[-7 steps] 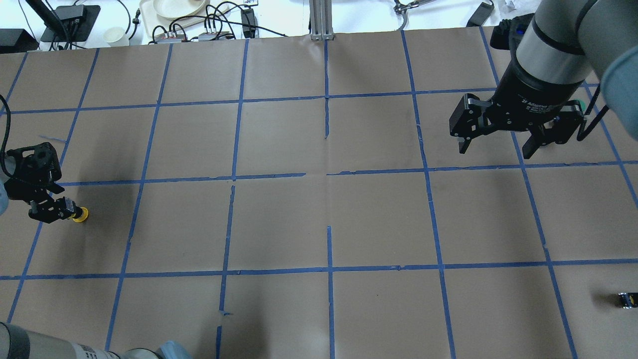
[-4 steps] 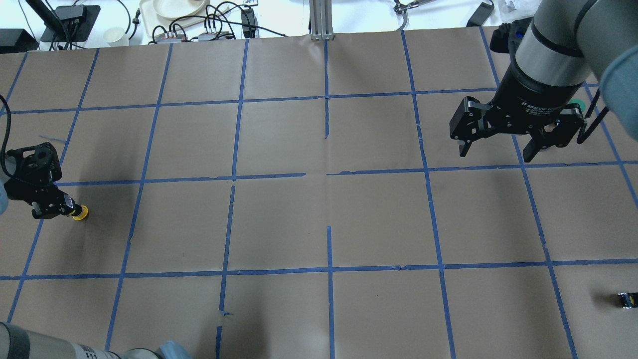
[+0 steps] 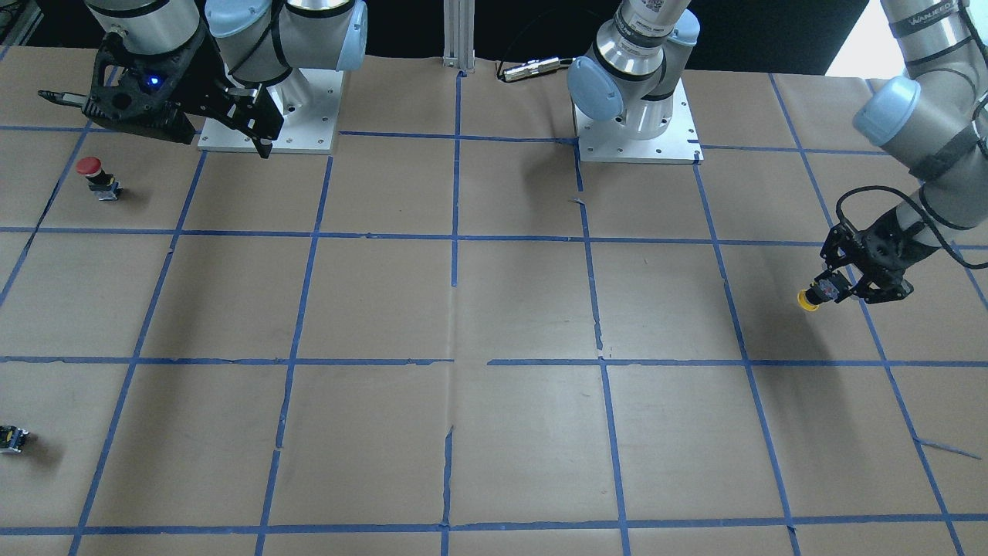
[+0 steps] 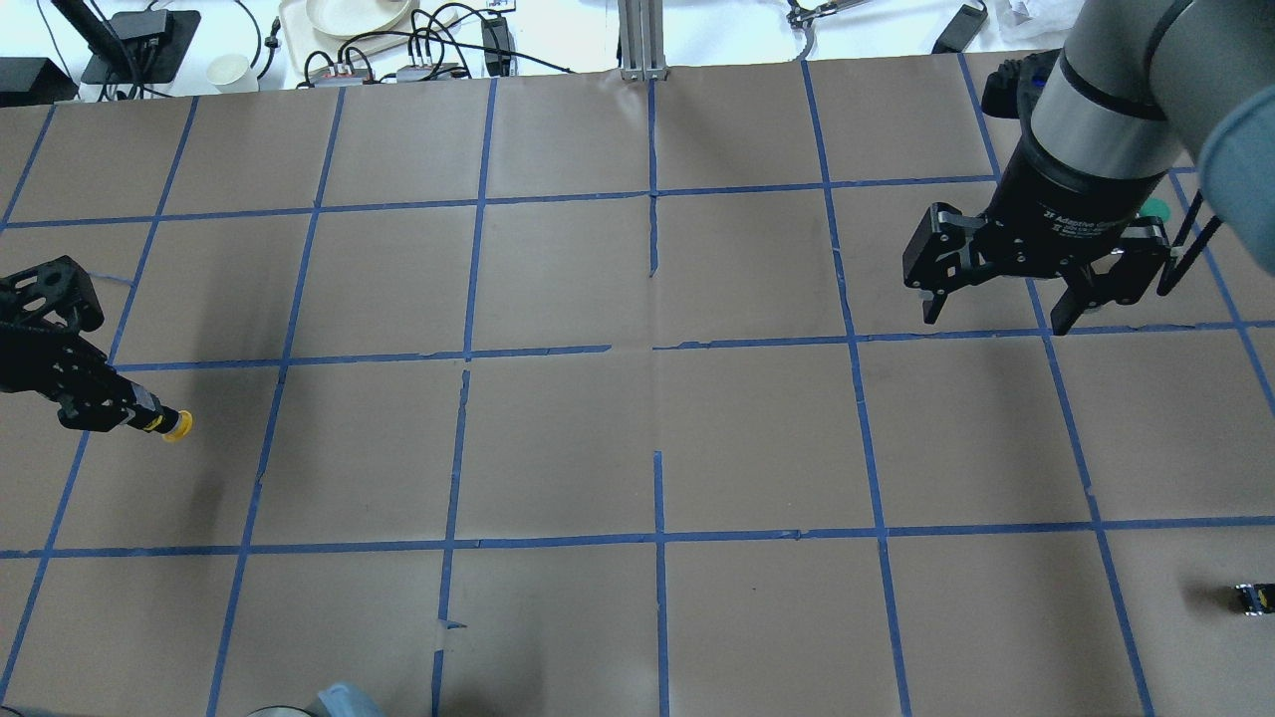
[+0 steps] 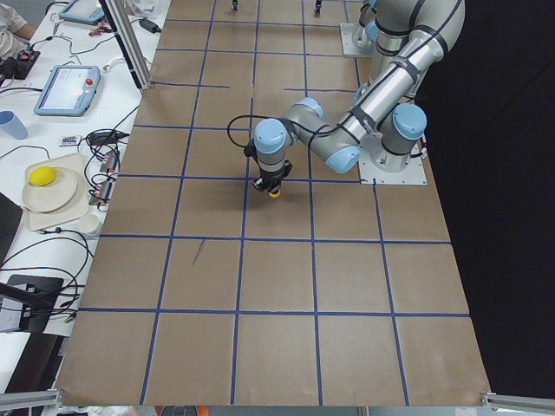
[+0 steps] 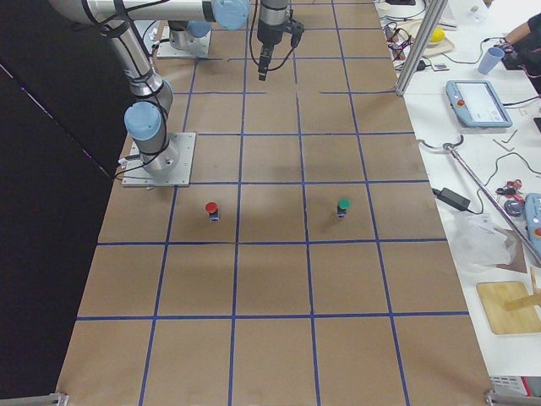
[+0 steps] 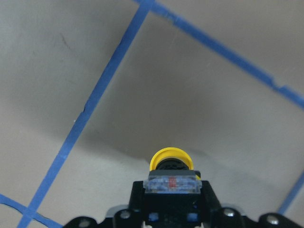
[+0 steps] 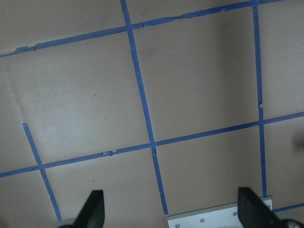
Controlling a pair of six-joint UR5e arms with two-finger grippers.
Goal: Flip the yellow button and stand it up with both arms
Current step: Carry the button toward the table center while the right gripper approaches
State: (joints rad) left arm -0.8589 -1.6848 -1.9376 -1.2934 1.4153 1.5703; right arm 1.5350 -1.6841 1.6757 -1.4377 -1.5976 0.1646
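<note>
Task thing: the yellow button (image 4: 175, 425), a small push-button switch with a round yellow mushroom cap on a short black-and-grey block body, was at the far left edge of the counter (image 4: 558, 448), a brown-paper surface with a blue tape grid. It was held clear of the paper.
Left gripper: the black two-finger left gripper (image 4: 139, 416) had its fingers clamped on the button's block body.
Long axis: it ran nearly upright, pointing down, straight out from the left fingers. The cap led, facing down toward the paper.
Right gripper: the black right gripper (image 4: 996, 321) hung high over the counter's right side, its fingers spread wide with nothing between them.
Deciding relation: the button lay well apart from the right fingers, across the width of the counter, so the left arm was far nearer. A hand-over likely called for the two to meet near the middle, with the right fingers taking the free cap end.
Bystanders: a red-capped button (image 3: 91, 166) and a green-capped button (image 6: 343, 205) sat on the right side, well away from the yellow button.
</note>
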